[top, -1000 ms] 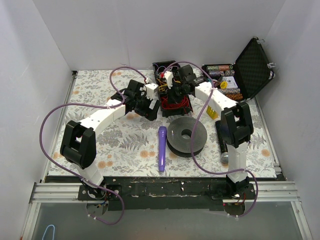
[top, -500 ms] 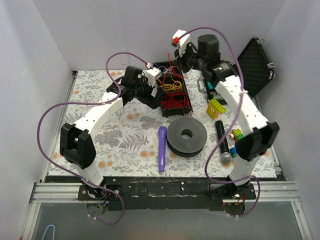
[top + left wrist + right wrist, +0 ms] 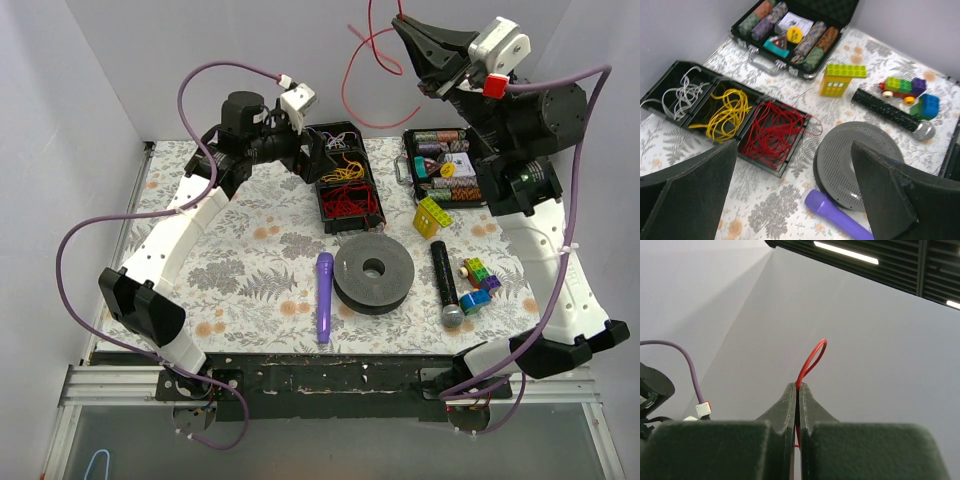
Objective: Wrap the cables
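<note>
My right gripper (image 3: pixel 402 27) is raised high near the back wall, shut on a thin red cable (image 3: pixel 347 92) that hangs in a loose loop below and to its left. In the right wrist view the closed fingertips (image 3: pixel 791 392) pinch the cable (image 3: pixel 812 356), and a small loop stands above them. More red cables (image 3: pixel 772 132) lie tangled in the near compartment of a black tray (image 3: pixel 366 186). My left gripper (image 3: pixel 312 160) hovers at the tray's left side, open and holding nothing; its fingers (image 3: pixel 690 192) frame the tray and the disc.
The tray also holds yellow wires (image 3: pixel 725 113) and white wires (image 3: pixel 683 94). A grey perforated disc (image 3: pixel 373 272), a purple microphone (image 3: pixel 324 296), a black microphone (image 3: pixel 446 284), toy bricks (image 3: pixel 431 215) and an open black case (image 3: pixel 440 165) lie on the floral mat.
My right arm has swung up from the tray to high at the back, carrying a red cable. The left arm has drawn back and up to the tray's left.
</note>
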Controlling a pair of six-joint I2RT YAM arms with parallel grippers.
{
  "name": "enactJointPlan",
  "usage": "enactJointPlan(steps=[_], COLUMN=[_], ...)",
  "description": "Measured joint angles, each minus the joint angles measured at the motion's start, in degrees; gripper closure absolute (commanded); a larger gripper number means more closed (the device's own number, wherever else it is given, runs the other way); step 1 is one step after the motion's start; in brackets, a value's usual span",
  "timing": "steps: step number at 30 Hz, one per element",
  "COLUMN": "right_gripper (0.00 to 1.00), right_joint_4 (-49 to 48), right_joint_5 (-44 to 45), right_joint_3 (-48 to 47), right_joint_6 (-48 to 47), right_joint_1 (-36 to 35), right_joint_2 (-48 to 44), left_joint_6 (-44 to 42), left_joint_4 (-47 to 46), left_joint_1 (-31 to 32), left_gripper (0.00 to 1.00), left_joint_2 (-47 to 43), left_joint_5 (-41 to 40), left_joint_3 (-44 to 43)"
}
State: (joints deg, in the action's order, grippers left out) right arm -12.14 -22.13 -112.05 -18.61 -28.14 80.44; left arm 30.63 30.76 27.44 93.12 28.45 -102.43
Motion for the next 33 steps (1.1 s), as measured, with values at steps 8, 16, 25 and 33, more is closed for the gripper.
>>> enactJointPlan(steps=[8, 16, 25, 33], right_gripper=[0.99, 0.99, 0.99, 0.99], right_joint_4=[-6.5, -8.6, -12.0, -11.0], right_joint_5=[-3.0, -4.4, -6.6, -5.7], right_joint_3=[6.3, 7.0, 8.0, 8.7], right_joint_6=[6.0, 9.5, 12.5, 13.2], right_joint_1=[0.0, 0.0, 0.0, 0.0], right_joint_2=[0.3, 0.9, 0.9, 0.9], left_joint_6=[4.3, 8.8, 16.7, 21.0], left_joint_4=[-0.1, -2.3, -9.0, -12.7], left_joint_1=[0.0, 0.0, 0.0, 0.0], left_gripper=[0.02, 0.02, 0.12, 1.00], left_joint_2=[0.0, 0.0, 1.6, 2.3], left_joint_5=[12.5, 21.2, 14.4, 15.6], left_joint_3=[-4.5, -5.0, -4.7, -2.6])
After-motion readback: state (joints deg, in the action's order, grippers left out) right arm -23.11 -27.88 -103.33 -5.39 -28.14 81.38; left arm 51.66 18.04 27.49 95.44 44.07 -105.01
